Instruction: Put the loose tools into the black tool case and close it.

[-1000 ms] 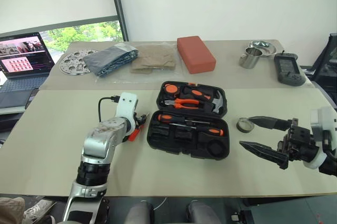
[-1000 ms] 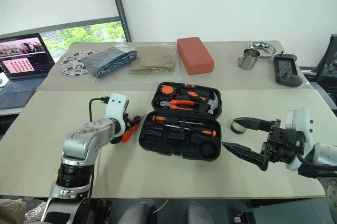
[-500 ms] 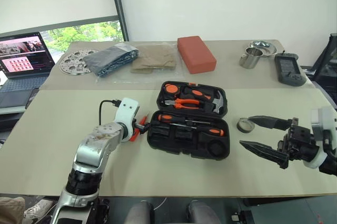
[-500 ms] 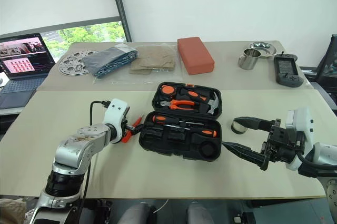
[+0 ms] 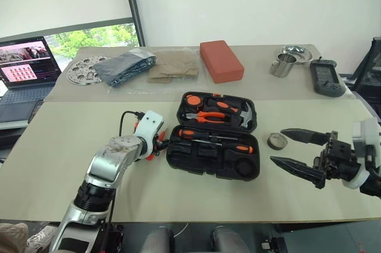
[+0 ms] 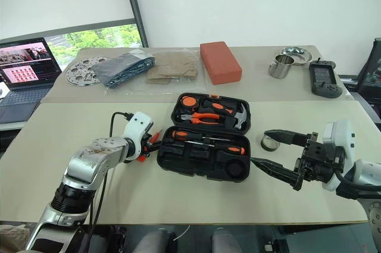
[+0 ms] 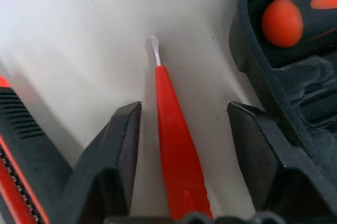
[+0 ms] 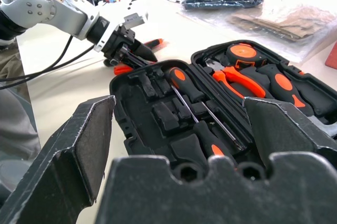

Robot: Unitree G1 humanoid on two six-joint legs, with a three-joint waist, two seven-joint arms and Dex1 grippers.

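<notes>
The black tool case [image 5: 214, 137] lies open near the middle of the table [image 5: 59, 146], toward its front edge. Just beside its left wall lies the slim small orange tool [image 7: 176, 145], between the parted fingers of the left gripper [image 7: 181, 145], which do not touch it. The right gripper [image 5: 296, 149] hangs wide open and empty by the table's front right corner, with the small dark tape roll [image 5: 276, 141] near it.

A slim red-orange tool [image 7: 176, 145] lay between the claw's black fingers [image 7: 113, 155]; beside them, a black case [image 5: 213, 143] held orange-and-black screwdrivers [image 5: 205, 134].
</notes>
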